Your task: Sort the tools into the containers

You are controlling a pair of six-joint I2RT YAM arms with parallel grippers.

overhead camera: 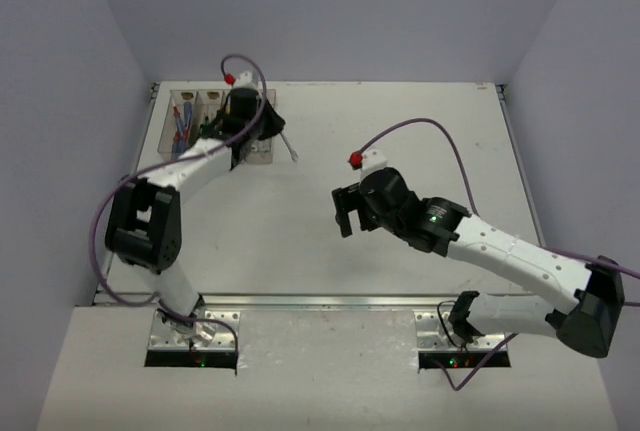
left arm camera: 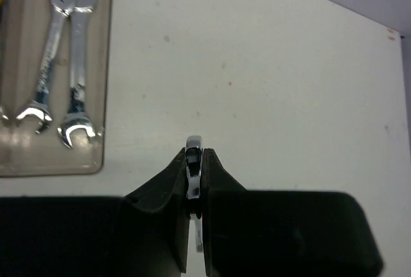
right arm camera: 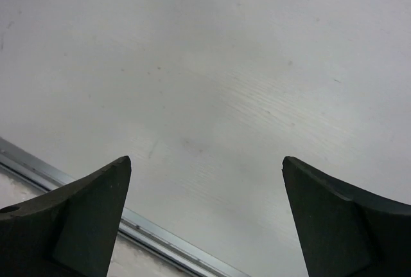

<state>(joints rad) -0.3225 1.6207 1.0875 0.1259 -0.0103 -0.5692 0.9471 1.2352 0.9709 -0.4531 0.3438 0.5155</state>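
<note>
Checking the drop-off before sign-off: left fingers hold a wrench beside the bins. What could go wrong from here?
1. The wrench is pinched edge-on between the left fingers; it may pivot or slip.
2. It looks to be over bare table, beside the bin holding two wrenches; releasing now would likely miss.

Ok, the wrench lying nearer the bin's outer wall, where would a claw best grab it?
Grip the wrench by its straight shank, midway between the open ends, coming straight down and closing across its narrow width. It lies flat in the bin, its heads flare wider, and the second wrench lies close alongside, so that side looks tight.
</note>
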